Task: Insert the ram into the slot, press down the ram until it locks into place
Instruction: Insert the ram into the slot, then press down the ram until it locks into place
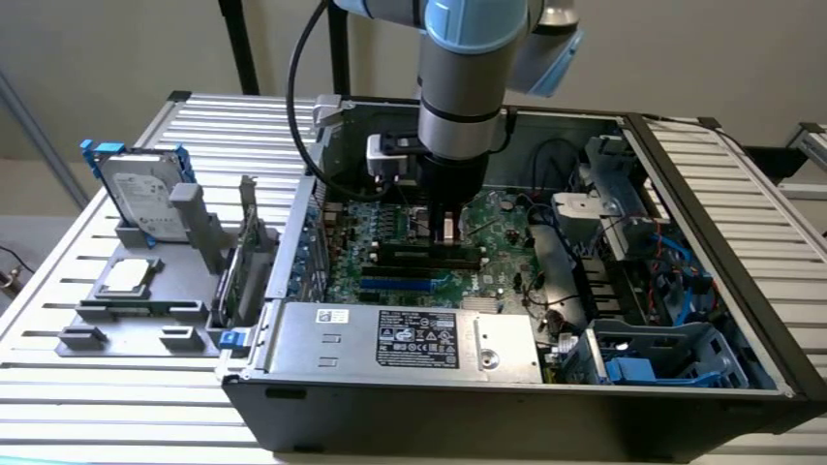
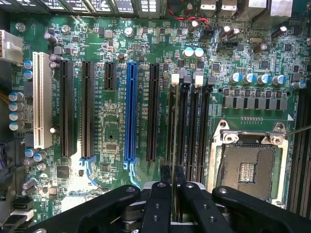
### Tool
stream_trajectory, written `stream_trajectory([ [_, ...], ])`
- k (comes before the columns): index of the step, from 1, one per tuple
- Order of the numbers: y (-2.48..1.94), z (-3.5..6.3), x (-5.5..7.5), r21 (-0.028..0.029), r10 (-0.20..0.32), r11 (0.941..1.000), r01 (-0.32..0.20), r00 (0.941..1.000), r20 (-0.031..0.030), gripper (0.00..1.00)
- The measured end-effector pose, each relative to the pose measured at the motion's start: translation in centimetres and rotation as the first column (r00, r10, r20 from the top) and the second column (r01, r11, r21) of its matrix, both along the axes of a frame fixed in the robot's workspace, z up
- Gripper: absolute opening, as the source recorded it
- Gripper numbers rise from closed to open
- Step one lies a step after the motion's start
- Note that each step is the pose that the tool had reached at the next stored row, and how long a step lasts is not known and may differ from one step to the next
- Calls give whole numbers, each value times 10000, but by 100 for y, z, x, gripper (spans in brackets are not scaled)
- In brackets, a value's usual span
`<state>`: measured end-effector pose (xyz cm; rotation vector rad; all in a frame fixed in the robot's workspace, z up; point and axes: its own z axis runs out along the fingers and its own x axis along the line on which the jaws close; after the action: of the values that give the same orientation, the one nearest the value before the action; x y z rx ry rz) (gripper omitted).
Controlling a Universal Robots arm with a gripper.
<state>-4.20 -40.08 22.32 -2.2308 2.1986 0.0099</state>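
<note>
The wrist view is showing the hand hanging over the motherboard. Its two fingers are drawn close together, pinching what looks like the ram edge-on. Just a thin sliver is showing between them, so I am hedging on that. In the exterior view the hand is reaching down inside the computer case, and a pale patch between the fingers is probably part of the gripper.

The ram is standing in one of the black memory slots, which are running straight ahead of the fingertips. It is already between the end clips of its slot. The blue slot is lying to one side of the hand and the metal processor socket to the other.

The memory slots are lying close and parallel, so a slight sideways offset would have risked the ram landing on the ridge between two. If the stick is tilting in the pinch, one end may go down first and jam, and pressing down then could flex the board or lever the ram out of the fingers. End clips not fully open would also keep it from locking.
</note>
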Motion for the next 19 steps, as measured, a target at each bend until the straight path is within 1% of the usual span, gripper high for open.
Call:
stream_trajectory([
  [2, 0, 2, 0, 0, 0, 10000, 0, 10000, -2, 15],
  [3, 0, 13, 0, 2, 0, 10000, 0, 10000, -9, 22],
  [12, 0, 215, 0, 2, 0, 10000, 0, 9999, -145, 22],
  [13, 0, 219, 0, 2, 0, 10000, 0, 9999, -146, 13],
  [14, 0, 218, -1, 7, 0, 10000, 0, 9999, -145, 13],
  [15, 0, 219, -1, 9, 0, 10000, 0, 9999, -146, 10],
  [19, 0, 220, -1, 8, 0, 10000, 0, 9999, -147, 10],
])
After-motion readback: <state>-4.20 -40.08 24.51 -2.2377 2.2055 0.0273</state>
